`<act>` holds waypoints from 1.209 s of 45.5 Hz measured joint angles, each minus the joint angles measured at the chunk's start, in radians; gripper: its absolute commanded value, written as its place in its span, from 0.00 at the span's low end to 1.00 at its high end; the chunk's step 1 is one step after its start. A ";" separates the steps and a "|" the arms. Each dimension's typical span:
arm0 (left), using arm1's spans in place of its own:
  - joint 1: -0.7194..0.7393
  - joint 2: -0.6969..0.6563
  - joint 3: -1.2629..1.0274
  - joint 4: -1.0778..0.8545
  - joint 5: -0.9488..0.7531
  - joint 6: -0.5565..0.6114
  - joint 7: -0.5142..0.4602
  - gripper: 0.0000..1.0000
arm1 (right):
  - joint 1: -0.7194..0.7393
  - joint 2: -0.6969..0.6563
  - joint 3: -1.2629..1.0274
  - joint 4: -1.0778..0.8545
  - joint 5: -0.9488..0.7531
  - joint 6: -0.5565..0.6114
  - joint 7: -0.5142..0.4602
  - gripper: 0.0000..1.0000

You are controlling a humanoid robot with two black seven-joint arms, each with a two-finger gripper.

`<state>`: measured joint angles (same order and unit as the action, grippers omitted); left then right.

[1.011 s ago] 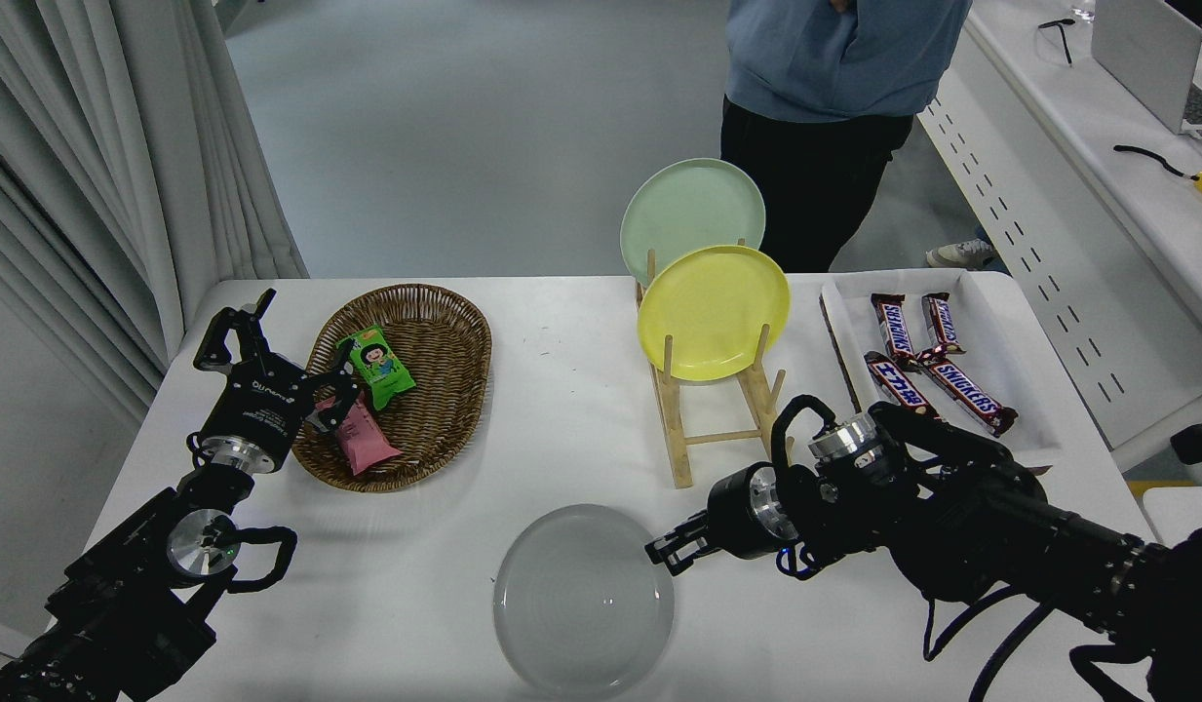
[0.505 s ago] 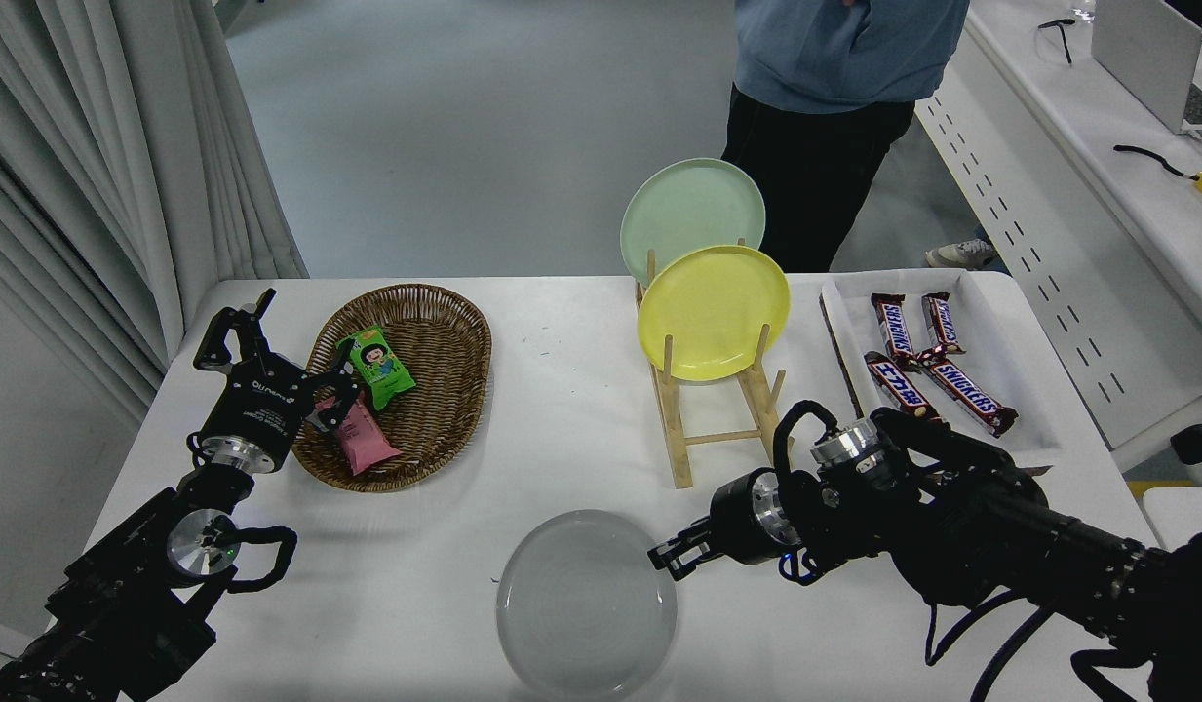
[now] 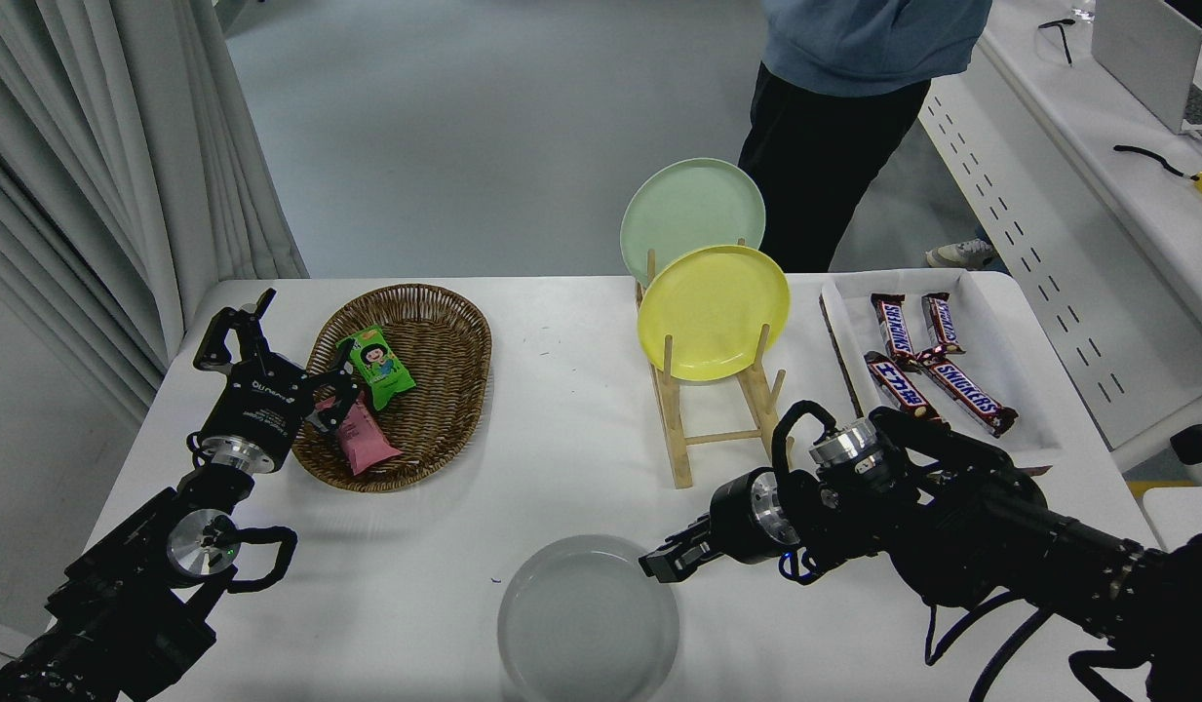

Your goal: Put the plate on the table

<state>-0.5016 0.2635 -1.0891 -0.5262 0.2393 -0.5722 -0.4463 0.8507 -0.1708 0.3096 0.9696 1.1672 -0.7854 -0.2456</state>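
Plate [image 3: 588, 616] seemingly pinched by right end effector [image 3: 656, 566].

Single head view, mounted high on robot's side, facing forward and down over the table [image 3: 562, 409]. Near edge cropped at bottom; far edge, floor and a standing person [image 3: 854, 97] visible beyond. Arms enter from lower left and lower right corners.

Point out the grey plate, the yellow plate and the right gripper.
grey plate [image 3: 588, 619]: head view, centre of its face.
yellow plate [image 3: 713, 310]: head view, middle of its face.
right gripper [image 3: 656, 567]: head view, between its fingertips.
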 measured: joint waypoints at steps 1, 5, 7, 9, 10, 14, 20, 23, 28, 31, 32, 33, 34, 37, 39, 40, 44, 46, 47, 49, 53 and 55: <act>0.000 0.000 0.000 0.000 0.000 0.000 0.000 1.00 | 0.000 0.001 -0.001 0.004 -0.010 0.000 0.000 1.00; 0.000 0.000 0.000 0.000 0.000 0.000 0.000 1.00 | -0.001 0.008 -0.001 0.014 -0.035 0.000 -0.001 1.00; 0.000 0.000 0.000 0.000 0.000 0.000 0.000 1.00 | -0.002 0.015 -0.002 0.024 -0.051 0.000 -0.001 1.00; 0.000 0.000 0.000 0.000 0.000 0.000 0.000 1.00 | -0.003 0.018 -0.002 0.032 -0.062 0.002 -0.001 1.00; 0.000 0.000 0.000 0.000 0.000 0.000 0.000 1.00 | -0.004 0.021 -0.002 0.041 -0.071 0.010 -0.001 1.00; 0.000 0.000 0.000 0.000 0.000 0.000 0.000 1.00 | -0.006 0.027 -0.003 0.074 -0.104 0.043 -0.001 1.00; 0.000 0.000 0.000 0.000 0.000 0.000 0.000 1.00 | -0.012 0.035 -0.004 0.137 -0.181 0.116 -0.001 1.00; 0.000 0.000 0.000 0.000 0.000 0.000 0.000 1.00 | -0.017 0.038 -0.004 0.160 -0.228 0.158 -0.001 1.00; 0.000 0.000 0.000 0.000 0.000 0.000 0.000 1.00 | -0.028 0.040 0.002 0.184 -0.300 0.227 -0.001 1.00; 0.000 0.000 0.000 0.000 0.000 0.000 0.000 1.00 | -0.034 0.040 0.007 0.192 -0.350 0.269 0.000 1.00; 0.000 0.000 0.000 0.000 0.000 0.000 0.000 1.00 | -0.035 0.040 0.010 0.194 -0.365 0.278 0.000 1.00; 0.000 0.000 0.000 0.000 0.000 0.000 0.000 1.00 | -0.037 0.040 0.014 0.196 -0.390 0.291 0.001 1.00; 0.000 0.000 0.000 0.000 0.000 0.000 0.000 1.00 | -0.038 0.040 0.017 0.197 -0.406 0.298 0.001 1.00; 0.000 0.000 0.000 0.000 0.000 0.000 0.000 1.00 | -0.042 0.040 0.036 0.201 -0.475 0.320 0.007 1.00; 0.000 0.000 0.000 0.000 0.000 0.000 0.000 1.00 | -0.048 0.039 0.059 0.202 -0.533 0.334 0.016 1.00; 0.000 0.000 0.000 0.000 0.000 0.000 0.000 1.00 | -0.050 0.039 0.068 0.203 -0.555 0.339 0.021 1.00; 0.000 0.000 0.000 0.000 0.000 0.000 0.000 1.00 | -0.063 0.038 0.117 0.205 -0.662 0.376 0.047 1.00; 0.000 0.000 0.000 0.000 0.000 0.000 0.000 1.00 | -0.070 0.037 0.142 0.205 -0.715 0.397 0.060 1.00; 0.000 0.000 0.000 0.000 0.000 0.000 0.000 1.00 | -0.075 0.036 0.163 0.205 -0.755 0.414 0.071 1.00; 0.000 0.000 0.000 0.000 0.000 0.000 0.000 1.00 | -0.078 0.036 0.173 0.205 -0.771 0.422 0.075 1.00; 0.000 0.000 0.000 0.000 0.000 0.000 0.000 1.00 | -0.088 0.031 0.221 0.204 -0.833 0.453 0.092 1.00; 0.000 0.000 0.000 0.000 0.000 0.000 0.000 1.00 | -0.092 0.026 0.239 0.203 -0.853 0.466 0.100 1.00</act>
<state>-0.5016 0.2638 -1.0891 -0.5260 0.2393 -0.5722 -0.4463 0.7588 -0.1444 0.5491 1.1728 0.3137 -0.3199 -0.1455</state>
